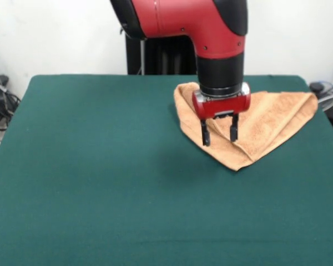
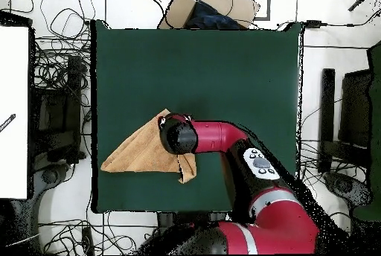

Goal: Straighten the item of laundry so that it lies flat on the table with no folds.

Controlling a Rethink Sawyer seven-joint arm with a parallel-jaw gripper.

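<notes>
— When you look across the worktop [image 1: 100, 183] from the front, what do you see first, on the left?

— Just bare green cloth on that side. Some black wires [image 1: 0, 100] sit off the left edge.

— And then, going right?

— Then comes the towel [image 1: 266, 124]. It is peach-orange and lies near the far right corner. It is not flat. It is folded into a kind of triangle, with a point facing the camera and a fold line running across it. Its left end is bunched up a bit.

— Where is the pincer [image 1: 218, 133]?

— Right over the left part of the towel. The red arm [image 1: 211, 33] comes down from the top. The two black fingers [image 1: 205, 134] point down and stand apart, so it is open. The tips are a little above the towel and do not touch it.

— And from above?

— There the towel [image 2: 141, 149] lies near the worktop's [image 2: 223, 67] left edge, close to the robot's side. The arm [image 2: 223, 138] covers part of it. A brown box [image 2: 212, 7] sits beyond the far edge.
</notes>
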